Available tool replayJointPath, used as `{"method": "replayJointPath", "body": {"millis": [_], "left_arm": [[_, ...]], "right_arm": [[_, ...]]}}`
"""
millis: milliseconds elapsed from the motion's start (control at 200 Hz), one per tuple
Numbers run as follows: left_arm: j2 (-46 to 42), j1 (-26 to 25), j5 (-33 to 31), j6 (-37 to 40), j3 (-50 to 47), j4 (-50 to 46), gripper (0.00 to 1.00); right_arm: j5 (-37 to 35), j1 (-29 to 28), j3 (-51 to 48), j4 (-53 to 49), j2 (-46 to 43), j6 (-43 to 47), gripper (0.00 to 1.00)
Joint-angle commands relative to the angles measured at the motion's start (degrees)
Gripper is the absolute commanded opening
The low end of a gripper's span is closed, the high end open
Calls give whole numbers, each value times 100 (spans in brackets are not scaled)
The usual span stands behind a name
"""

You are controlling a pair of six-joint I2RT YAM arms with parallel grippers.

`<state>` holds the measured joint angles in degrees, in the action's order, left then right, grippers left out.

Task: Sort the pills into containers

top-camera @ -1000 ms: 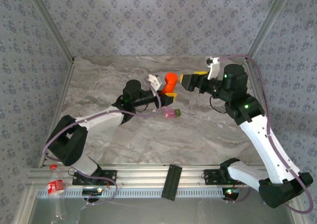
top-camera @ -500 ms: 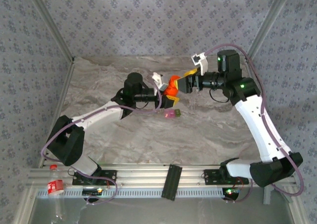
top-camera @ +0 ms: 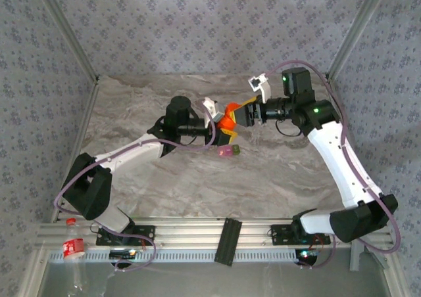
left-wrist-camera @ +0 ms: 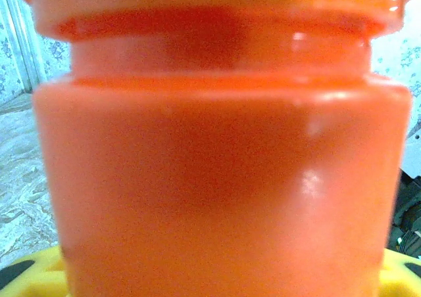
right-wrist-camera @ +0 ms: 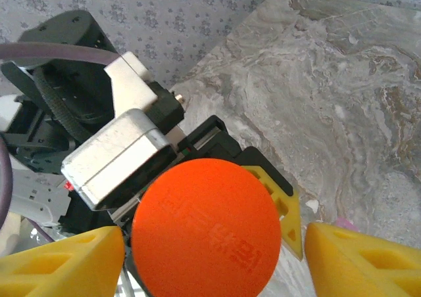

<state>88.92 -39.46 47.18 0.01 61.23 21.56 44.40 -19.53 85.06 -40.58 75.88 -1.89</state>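
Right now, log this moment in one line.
left gripper: holds bottle | right gripper: open, either side of cap | containers: on table

embossed lettering on orange cap (right-wrist-camera: pixel 207 228), illegible

Marbled grey-beige surface (top-camera: pixel 276 179), pale veining throughout. Closed in by patterned walls (top-camera: pixel 197 27) on left, back and right; aluminium rail (top-camera: pixel 191 234) along the near edge. Directly on it: containers (top-camera: pixel 228 151), a tiny joined pair, pink compartment left, olive-green right, lying flat near the middle. Well apart from the walls and the rail. Lids and contents too small to make out. Same veined marble in both wrist views.
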Motion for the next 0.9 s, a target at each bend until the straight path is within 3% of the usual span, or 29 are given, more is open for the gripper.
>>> {"method": "replayJointPath", "body": {"millis": [0, 155, 340, 505, 894], "left_arm": [[-54, 33, 165, 108, 240, 77, 0], [-46, 39, 23, 109, 268, 65, 0], [-95, 39, -635, 22, 199, 295, 0], [-115, 41, -902, -35, 169, 448, 0], [-124, 5, -1455, -89, 82, 670, 0]], "right_arm": [[108, -45, 230, -195, 76, 108, 66], [48, -85, 215, -225, 65, 146, 42], [-490, -138, -184, 210, -110, -201, 37], [-893, -280, -626, 776, -223, -546, 34], [-2103, -766, -704, 931, 117, -1327, 32]]}}
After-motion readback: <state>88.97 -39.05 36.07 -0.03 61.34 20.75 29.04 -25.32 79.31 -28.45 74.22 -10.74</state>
